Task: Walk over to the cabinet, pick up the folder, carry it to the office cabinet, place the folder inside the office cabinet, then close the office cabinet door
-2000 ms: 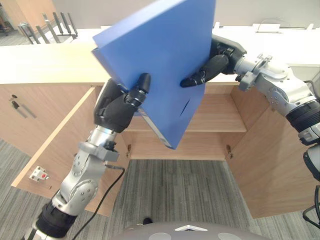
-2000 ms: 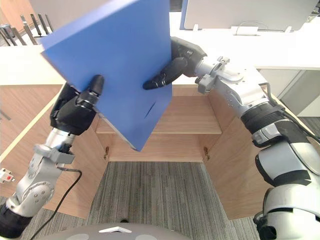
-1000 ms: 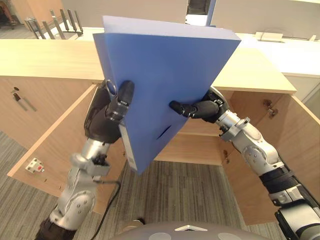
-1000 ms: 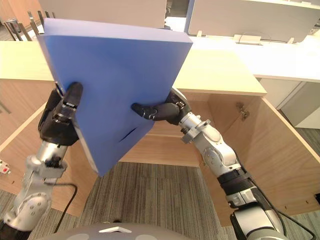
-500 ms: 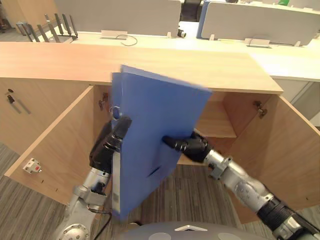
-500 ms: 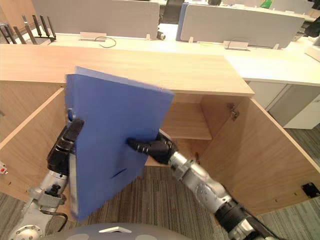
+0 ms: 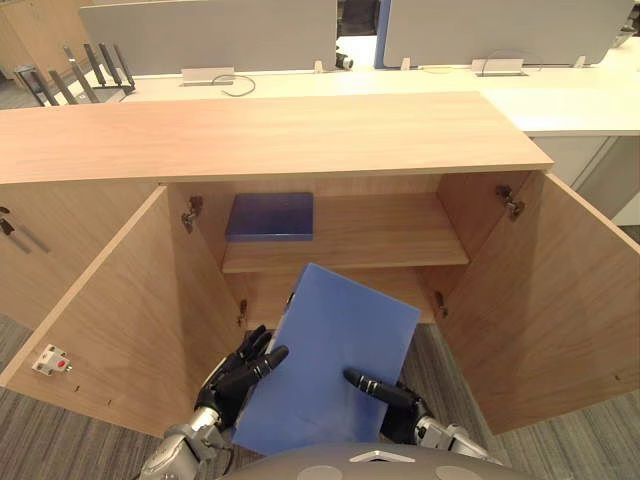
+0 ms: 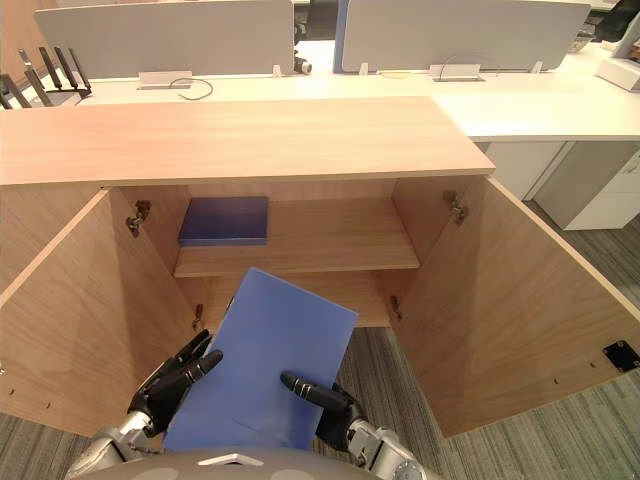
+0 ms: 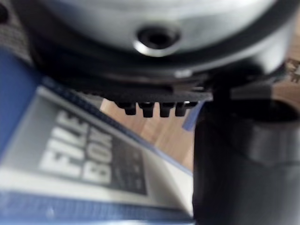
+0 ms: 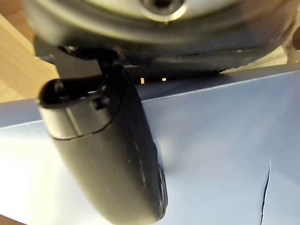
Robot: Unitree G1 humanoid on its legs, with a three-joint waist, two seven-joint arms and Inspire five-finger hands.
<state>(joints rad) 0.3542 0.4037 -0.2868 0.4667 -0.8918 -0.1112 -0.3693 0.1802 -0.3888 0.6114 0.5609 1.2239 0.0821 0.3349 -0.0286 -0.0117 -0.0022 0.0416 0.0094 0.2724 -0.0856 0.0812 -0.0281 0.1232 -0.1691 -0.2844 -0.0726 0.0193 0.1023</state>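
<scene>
My left hand (image 7: 240,372) and right hand (image 7: 385,392) pinched the folder (image 7: 335,350), seemingly lightly; clipping the shelf (image 7: 345,262) could have dislodged it.

left robot hand (image 7: 236,377) low, thumb pinching | right robot hand (image 7: 392,398) seemingly likewise

Open cabinet (image 7: 300,130), both doors swung wide. The left door (image 7: 120,310) and right door (image 7: 540,300) wall in the approach on either side. On the shelf (image 7: 400,235), a dark folder (image 7: 270,215) lies flat at the left, and the middle and right are bare. The folder (image 7: 335,360), held tilted in the near middle, covers much of the mouth of the lower compartment (image 7: 400,282). Carpet (image 7: 445,360) to its right is free.
</scene>
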